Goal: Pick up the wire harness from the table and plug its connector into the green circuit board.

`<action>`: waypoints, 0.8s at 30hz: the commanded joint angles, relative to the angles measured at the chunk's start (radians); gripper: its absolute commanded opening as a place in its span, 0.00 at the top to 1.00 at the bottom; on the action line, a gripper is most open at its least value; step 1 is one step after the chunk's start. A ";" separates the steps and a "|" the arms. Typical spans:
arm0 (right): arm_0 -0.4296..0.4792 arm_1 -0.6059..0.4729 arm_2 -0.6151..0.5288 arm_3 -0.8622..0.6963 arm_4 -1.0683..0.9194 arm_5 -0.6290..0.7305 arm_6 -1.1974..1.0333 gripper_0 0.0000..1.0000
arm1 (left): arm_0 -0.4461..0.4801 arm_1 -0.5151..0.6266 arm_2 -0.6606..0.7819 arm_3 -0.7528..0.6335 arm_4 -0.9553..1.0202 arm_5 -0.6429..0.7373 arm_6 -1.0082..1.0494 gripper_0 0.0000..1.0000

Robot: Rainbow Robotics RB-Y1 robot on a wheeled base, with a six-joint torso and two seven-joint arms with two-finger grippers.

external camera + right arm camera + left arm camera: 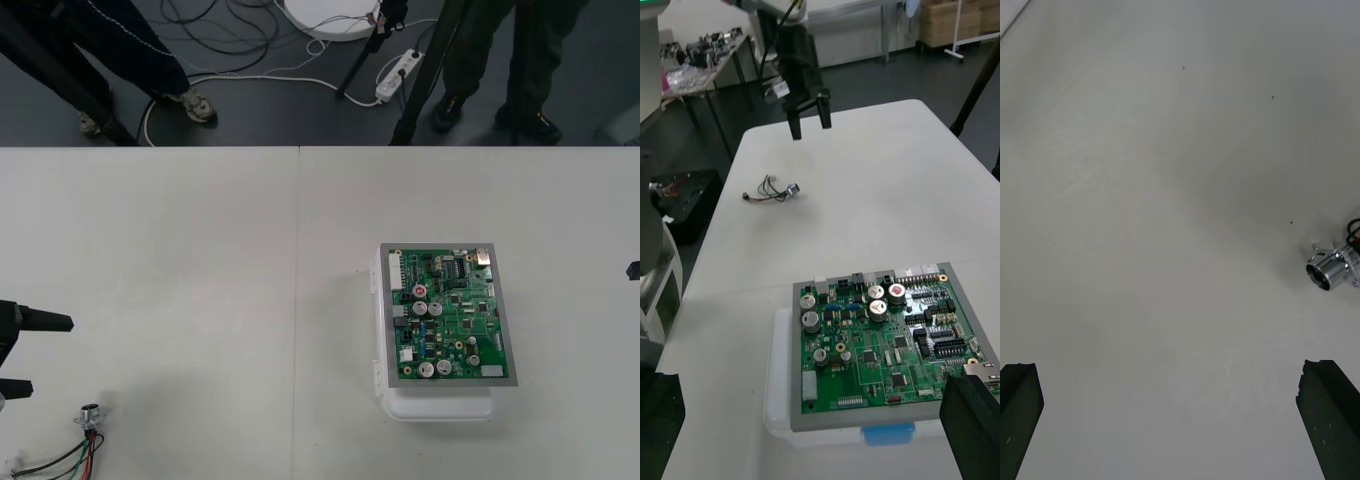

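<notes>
No lettering on the green circuit board (887,345) can be read.

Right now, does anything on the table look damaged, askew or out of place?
Nothing stands out. The wire harness lies loose on the table near the open left claw; the green circuit board sits flat on its white base. The right claw is at the right edge.

Bright, even light; a soft shadow lies beside the socket (89,413).
</notes>
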 commanded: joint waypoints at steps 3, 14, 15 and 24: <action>0.010 -0.118 0.149 0.064 -0.158 0.058 0.152 0.00 | 0.083 0.068 -0.067 -0.039 -0.006 0.282 -0.352 0.00; -0.103 -0.133 0.422 0.153 -0.336 0.090 0.387 0.00 | 0.169 0.148 -0.132 -0.127 -0.015 0.539 -0.671 0.00; -0.123 -0.133 0.458 0.169 -0.347 0.090 0.417 0.00 | 0.185 0.155 -0.133 -0.139 -0.018 0.560 -0.706 0.00; -0.287 -0.133 0.709 0.272 -0.439 0.090 0.598 0.00 | 0.260 0.174 -0.135 -0.179 -0.051 0.664 -0.907 0.00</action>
